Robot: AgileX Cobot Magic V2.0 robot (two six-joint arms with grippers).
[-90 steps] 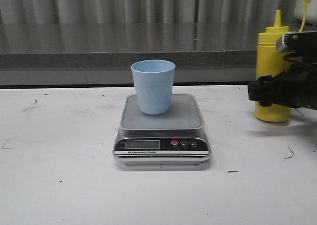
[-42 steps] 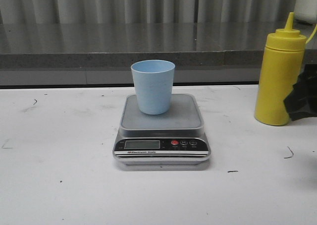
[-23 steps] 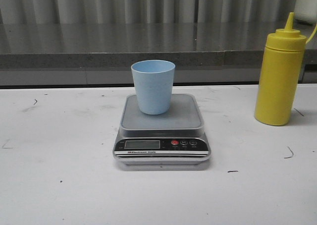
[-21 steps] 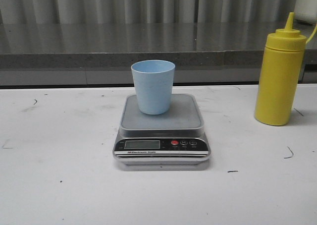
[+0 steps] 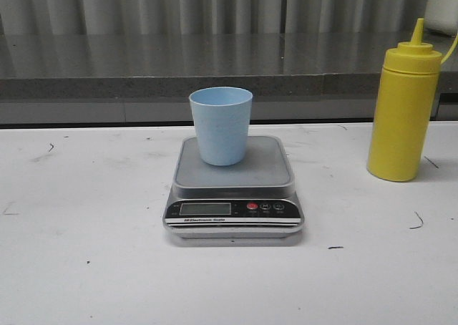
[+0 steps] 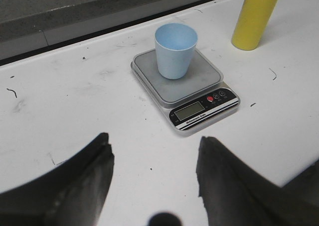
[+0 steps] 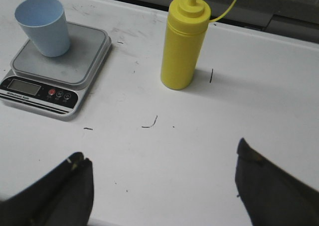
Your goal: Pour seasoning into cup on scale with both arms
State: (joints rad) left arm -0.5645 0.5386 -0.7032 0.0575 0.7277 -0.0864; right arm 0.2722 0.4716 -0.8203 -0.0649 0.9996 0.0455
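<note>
Cup [image 5: 221,125]: on the scale [image 5: 234,189]
Bottle [image 7: 185,43]: standing alone, far from the right gripper [image 7: 164,186]
Grippers: right and left gripper [image 6: 154,176] wide open, holding nothing

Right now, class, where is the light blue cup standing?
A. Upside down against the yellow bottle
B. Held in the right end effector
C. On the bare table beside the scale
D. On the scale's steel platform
D: the cup stands upright on the scale platform, apart from the yellow bottle, and neither end effector holds it.
</note>
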